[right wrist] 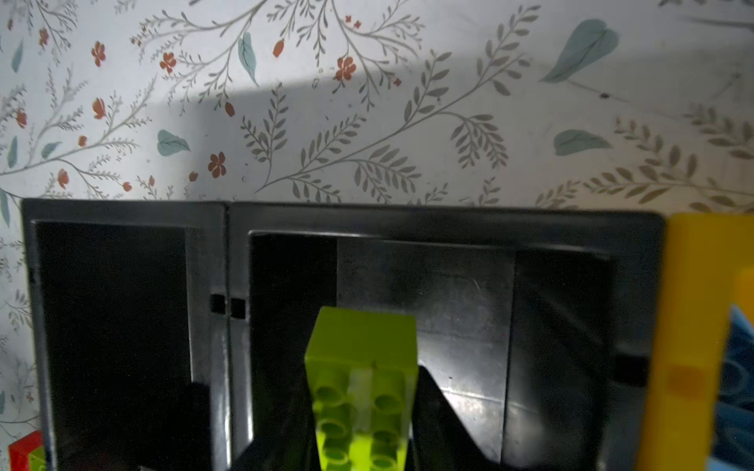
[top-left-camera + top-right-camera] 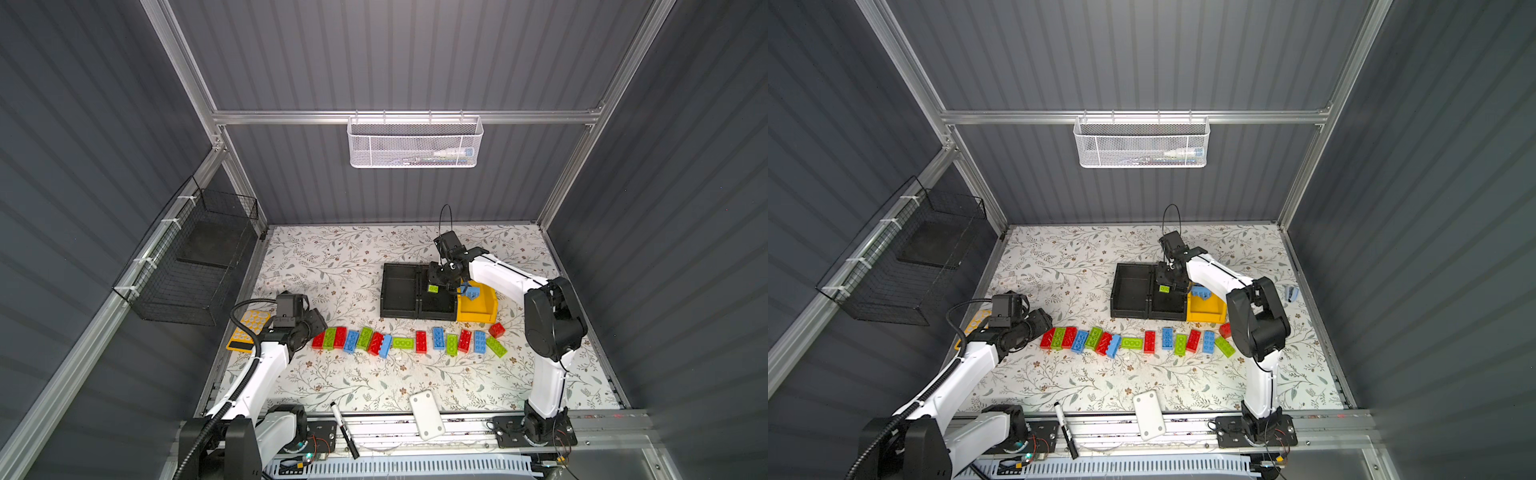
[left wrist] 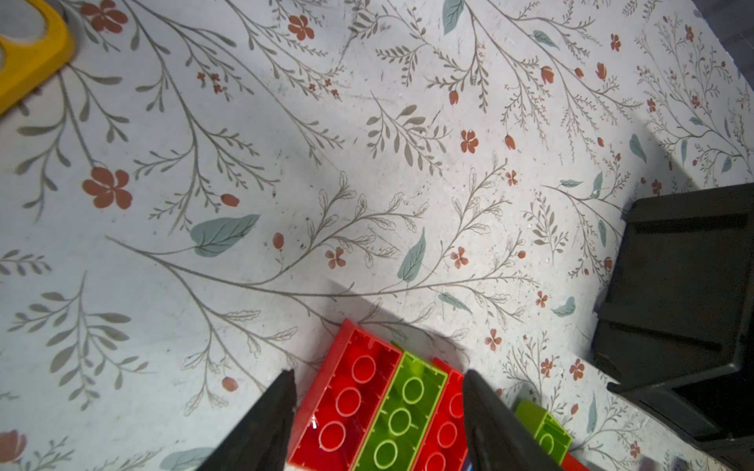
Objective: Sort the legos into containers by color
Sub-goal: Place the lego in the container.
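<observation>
1 lime brick (image 1: 361, 367) in right end effector (image 1: 359, 395), grip unclear, left end effector (image 3: 378, 375) open

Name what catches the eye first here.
A bright row of red, green and blue bricks crosses the middle of the floral table. Beyond it, the right hand hangs over the middle black bin with a lime green brick between its jaws, beside a yellow bin holding blue bricks. The open left hand straddles the row's left end.

Six red, six green and at least five blue legos (image 2: 421, 342) are counted; three containers (image 2: 399, 291) are pictured.
</observation>
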`<state>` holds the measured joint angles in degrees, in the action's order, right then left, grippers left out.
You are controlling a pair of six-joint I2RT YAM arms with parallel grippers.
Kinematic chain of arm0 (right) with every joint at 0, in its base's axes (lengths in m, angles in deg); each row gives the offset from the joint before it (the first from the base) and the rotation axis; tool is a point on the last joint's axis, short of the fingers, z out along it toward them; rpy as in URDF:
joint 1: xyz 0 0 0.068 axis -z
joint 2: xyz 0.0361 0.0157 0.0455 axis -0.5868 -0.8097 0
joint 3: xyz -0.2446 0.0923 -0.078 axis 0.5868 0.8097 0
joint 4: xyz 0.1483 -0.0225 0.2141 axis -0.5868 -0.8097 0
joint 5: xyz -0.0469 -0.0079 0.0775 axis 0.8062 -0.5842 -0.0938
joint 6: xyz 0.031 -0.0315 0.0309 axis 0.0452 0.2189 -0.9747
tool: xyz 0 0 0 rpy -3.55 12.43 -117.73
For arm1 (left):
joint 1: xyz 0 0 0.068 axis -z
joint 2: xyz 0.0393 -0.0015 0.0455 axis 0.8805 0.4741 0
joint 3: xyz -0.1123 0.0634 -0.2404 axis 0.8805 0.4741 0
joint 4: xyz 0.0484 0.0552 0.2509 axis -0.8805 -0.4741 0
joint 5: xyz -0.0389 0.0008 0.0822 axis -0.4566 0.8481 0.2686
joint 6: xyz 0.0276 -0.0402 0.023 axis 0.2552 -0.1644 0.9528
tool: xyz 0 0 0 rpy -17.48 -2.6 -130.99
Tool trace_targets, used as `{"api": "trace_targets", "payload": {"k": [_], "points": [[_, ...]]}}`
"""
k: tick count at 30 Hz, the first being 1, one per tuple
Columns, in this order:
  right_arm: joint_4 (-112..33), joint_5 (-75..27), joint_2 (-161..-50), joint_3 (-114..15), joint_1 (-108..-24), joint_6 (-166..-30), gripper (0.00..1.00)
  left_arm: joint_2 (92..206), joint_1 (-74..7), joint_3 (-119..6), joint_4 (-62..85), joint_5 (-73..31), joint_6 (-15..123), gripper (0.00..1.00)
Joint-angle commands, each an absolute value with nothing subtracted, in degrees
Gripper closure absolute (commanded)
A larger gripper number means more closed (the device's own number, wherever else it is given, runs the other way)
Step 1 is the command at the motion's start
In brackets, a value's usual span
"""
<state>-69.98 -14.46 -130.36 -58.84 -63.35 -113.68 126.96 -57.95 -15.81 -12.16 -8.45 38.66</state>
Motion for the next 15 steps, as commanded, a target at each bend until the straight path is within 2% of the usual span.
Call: {"api": "trace_targets", "payload": {"k": [1,5,15], "points": [[-70.66,-15.05,-131.49,-60.97,-63.6,-114.33,0.51,127.11,-58.23,-14.99,-13.44,-9.02,37.97,0.34],[-70.94,-14.62,-131.11,-61.45,-63.53,-114.27,0.46,127.95,-58.23,-14.48,-13.05,-9.35,37.72,0.34],[-70.47,-13.09,-124.07,-59.14,-61.28,-113.69,0.46,130.24,-58.27,-12.61,-11.33,-10.47,36.72,0.35]]}}
